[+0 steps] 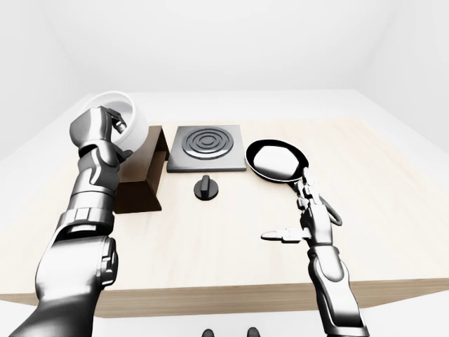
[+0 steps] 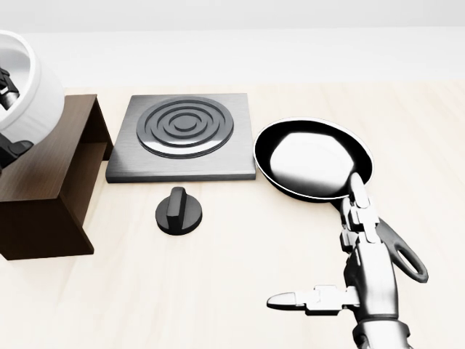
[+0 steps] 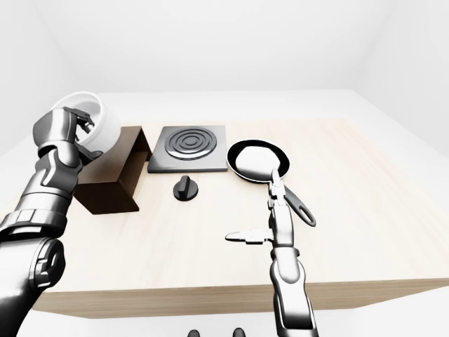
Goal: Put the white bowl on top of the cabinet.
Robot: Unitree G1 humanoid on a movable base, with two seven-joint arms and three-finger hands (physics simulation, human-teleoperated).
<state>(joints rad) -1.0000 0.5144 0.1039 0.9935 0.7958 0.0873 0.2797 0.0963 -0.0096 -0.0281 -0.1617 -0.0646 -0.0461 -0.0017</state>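
Note:
The white bowl (image 1: pixel 138 121) is tilted on its side in my left hand (image 1: pixel 111 130), whose fingers close over its rim. It hangs above the upper left end of the dark brown cabinet (image 1: pixel 143 177), a low open-sided box on the wooden table. The head view shows the bowl (image 2: pixel 33 98) at the left edge, over the cabinet's top (image 2: pixel 36 182); whether they touch cannot be told. My right hand (image 1: pixel 292 212) is open and empty, thumb pointing left, just above the table below the frying pan.
A grey stove plate with rings (image 2: pixel 182 134) lies right of the cabinet, with a black knob (image 2: pixel 178 211) below it. A black frying pan (image 2: pixel 312 158) lies to the right, its handle (image 2: pixel 399 251) beside my right hand. The table's near edge (image 1: pixel 231 295) runs along the bottom.

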